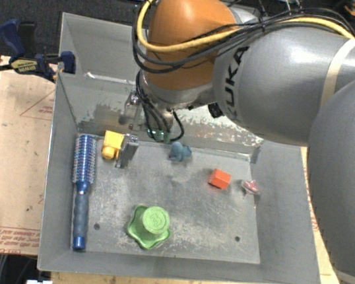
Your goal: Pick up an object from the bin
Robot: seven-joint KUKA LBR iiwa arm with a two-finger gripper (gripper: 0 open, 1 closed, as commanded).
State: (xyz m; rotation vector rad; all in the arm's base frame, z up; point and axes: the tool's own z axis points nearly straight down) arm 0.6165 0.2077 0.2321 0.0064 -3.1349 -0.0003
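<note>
Yellow block [111, 145] lies in the far left part of the bin [59, 173], near the back wall. It is a small, boxy piece. The gripper [124, 153] hangs just beside it, on its right side, and a dark part of the gripper comes down to the block's edge. Whether the jaws are spread or pressed together, I cannot tell, and I also cannot tell if they pinch the block.

A blue brush [81, 186] lies just left of the block, along the left wall. It has a ribbed head and a long smooth handle that points to the near edge. A small grey-blue lump [179, 151] sits to the right of the gripper, near the back wall. Further right are an orange cube [219, 179] and a small pink thing [250, 187], near each other. A green round piece [149, 226] with a wavy rim lies well apart, toward the near edge.

The bin floor is grey metal, flat and scratched, with sloping walls. An orange cover and yellow and black cables sit on the wrist above.
</note>
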